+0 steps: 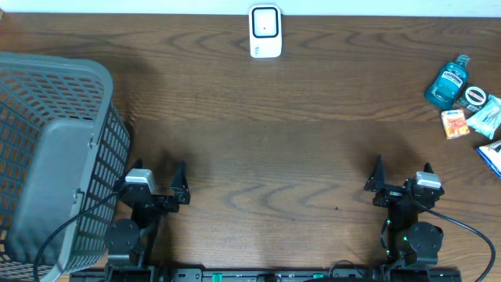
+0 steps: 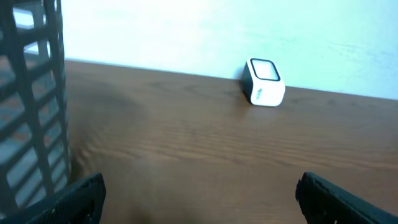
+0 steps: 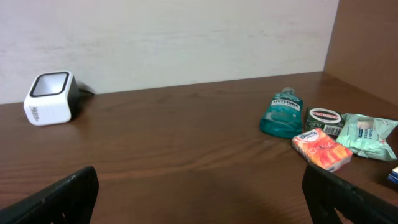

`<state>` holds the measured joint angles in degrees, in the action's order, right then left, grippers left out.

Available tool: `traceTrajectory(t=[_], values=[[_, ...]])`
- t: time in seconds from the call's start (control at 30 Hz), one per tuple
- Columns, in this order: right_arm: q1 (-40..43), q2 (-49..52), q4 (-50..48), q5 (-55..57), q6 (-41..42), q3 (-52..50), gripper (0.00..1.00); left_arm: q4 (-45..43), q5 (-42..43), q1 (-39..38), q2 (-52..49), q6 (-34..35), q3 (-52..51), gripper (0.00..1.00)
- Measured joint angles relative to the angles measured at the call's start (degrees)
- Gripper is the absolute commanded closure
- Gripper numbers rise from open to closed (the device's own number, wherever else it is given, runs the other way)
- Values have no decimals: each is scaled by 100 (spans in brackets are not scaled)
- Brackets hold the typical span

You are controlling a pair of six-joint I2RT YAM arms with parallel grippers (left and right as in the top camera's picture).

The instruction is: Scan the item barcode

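- While both arms sit low at the near edge of the table (image 1: 258, 149) in the overhead view, the left gripper (image 1: 153, 176) and right gripper (image 1: 402, 174) each stand with jaws spread wide and nothing between them.
- From up there the white barcode scanner (image 1: 265, 31) stands at the middle of the far edge, well apart from both arms.
- A grey mesh basket (image 1: 78, 86) fills the left side and is cut off by the frame. The left arm is just beside it, and its outer finger is hard to pick out against the mesh.
- Far right, a blue mouthwash bottle (image 1: 448, 82), a small dark box, an orange packet (image 1: 454, 123) and a green packet (image 1: 487, 116) lie bunched together. A blue-and-white pack (image 1: 491, 155) is cut by the edge. I can't make out a barcode on any of them.
- In the left wrist view only two dark, blurred fingertips (image 2: 68, 202) show, at the bottom corners and wide apart. The scanner (image 2: 265, 90) stands beyond them by the wall, and a slice of basket wall (image 2: 34, 106) shows at the left.
- In the right wrist view the fingertips (image 3: 56, 199) again sit in the bottom corners, spread wide.
- The scanner (image 3: 51, 98) is far left here. The bottle (image 3: 282, 113) lies flat with the dark box just beside it, then the orange packet (image 3: 322, 149) and the green packet (image 3: 370, 134). Their labels are too small to read.
- The blue-and-white pack (image 3: 393, 177) is a mere sliver at the right edge.
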<state>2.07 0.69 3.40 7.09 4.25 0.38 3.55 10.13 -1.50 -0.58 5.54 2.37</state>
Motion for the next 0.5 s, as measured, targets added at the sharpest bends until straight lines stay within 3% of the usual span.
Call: traceTrajectory(t=[0.5], values=[[0, 0, 0, -2, 0, 0, 1, -61, -424, 0, 0, -562, -42, 2]])
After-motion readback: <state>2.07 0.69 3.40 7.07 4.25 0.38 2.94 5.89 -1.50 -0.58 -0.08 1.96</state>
